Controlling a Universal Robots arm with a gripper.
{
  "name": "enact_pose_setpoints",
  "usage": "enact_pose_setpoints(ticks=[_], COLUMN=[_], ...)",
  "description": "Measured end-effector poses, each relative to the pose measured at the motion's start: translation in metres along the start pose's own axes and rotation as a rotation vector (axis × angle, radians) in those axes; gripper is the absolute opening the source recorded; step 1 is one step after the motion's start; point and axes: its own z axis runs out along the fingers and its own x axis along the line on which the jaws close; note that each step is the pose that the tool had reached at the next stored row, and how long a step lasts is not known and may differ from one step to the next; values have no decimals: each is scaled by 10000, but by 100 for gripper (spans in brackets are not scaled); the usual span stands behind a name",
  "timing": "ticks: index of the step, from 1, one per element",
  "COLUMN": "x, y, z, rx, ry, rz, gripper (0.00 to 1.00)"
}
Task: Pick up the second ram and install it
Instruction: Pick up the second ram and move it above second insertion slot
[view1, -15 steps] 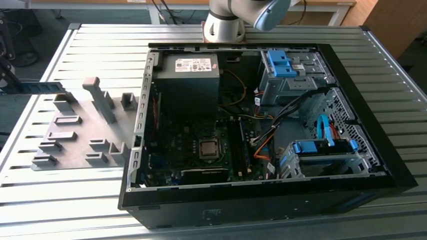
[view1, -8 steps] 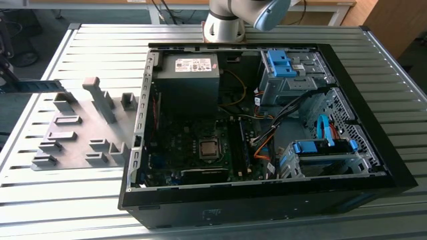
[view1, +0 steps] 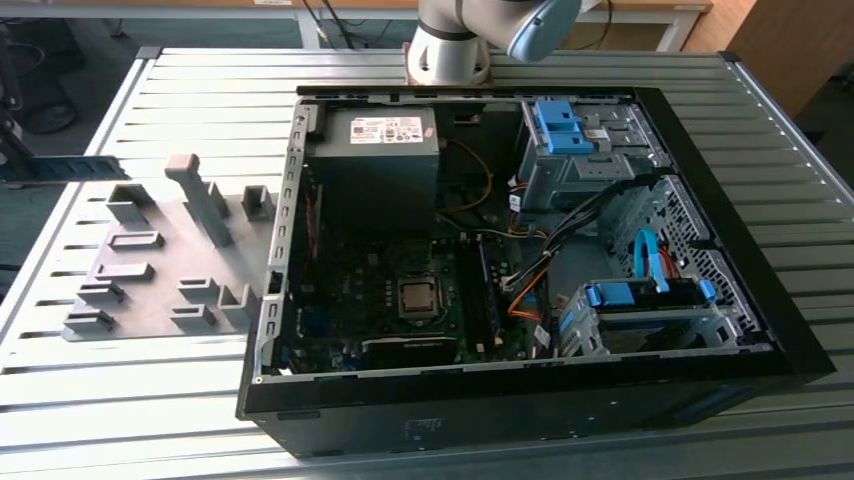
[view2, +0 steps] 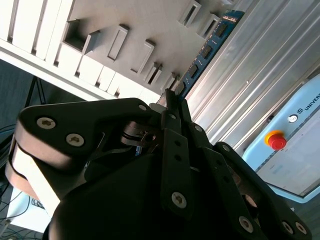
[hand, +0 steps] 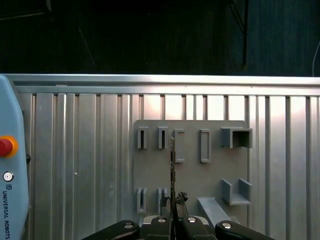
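Observation:
The second ram (view2: 210, 45) is a long thin blue strip with a row of dark chips. My gripper (view2: 172, 102) is shut on one end of it, and the rest sticks out past the fingertips. In the first wrist view the ram (hand: 172, 165) shows edge-on, rising from the gripper (hand: 172, 200) in front of the grey fixture plate (hand: 192, 175). In the exterior view the blue ram (view1: 67, 168) hangs in the air at the exterior view's left, beyond the plate and apart from the open computer case (view1: 534, 400). The case's motherboard (view1: 400, 300) lies exposed.
The grey fixture plate (view1: 147, 300) carries several upright blocks and slots, left of the case. Both rest on a slatted metal table (view1: 747, 130). The arm's base (view1: 447, 50) stands behind the case. A pale blue pendant with a red button (view2: 276, 140) lies on the table.

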Motion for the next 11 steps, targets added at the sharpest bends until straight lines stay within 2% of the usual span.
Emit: enact_pose_setpoints(ticks=[11], x=[-2], y=[1], z=[-76], rx=[0], ry=[0], rz=[0], gripper=[14])
